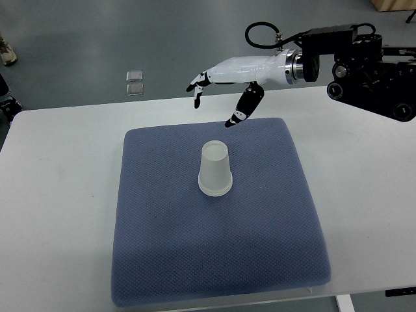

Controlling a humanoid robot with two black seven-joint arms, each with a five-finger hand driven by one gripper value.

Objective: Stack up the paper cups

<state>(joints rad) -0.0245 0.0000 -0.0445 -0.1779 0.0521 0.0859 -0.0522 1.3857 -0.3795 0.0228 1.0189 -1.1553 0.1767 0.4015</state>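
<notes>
My right hand (218, 81) hangs empty, fingers loosely spread, beyond the pad's (162, 260) far edge, well clear so the upside-down cup stack (215, 169) stands undisturbed

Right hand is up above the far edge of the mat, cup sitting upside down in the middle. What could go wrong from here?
1. The paper cup stands inverted on the soft blue mat; a sideways brush from the right hand may tip it.
2. The fingers are spread and hold nothing, so a squeeze on the thin wall might crush it.
3. Only one cup, or one stack, shows; I cannot tell which, so there may be nothing left to stack.
</notes>
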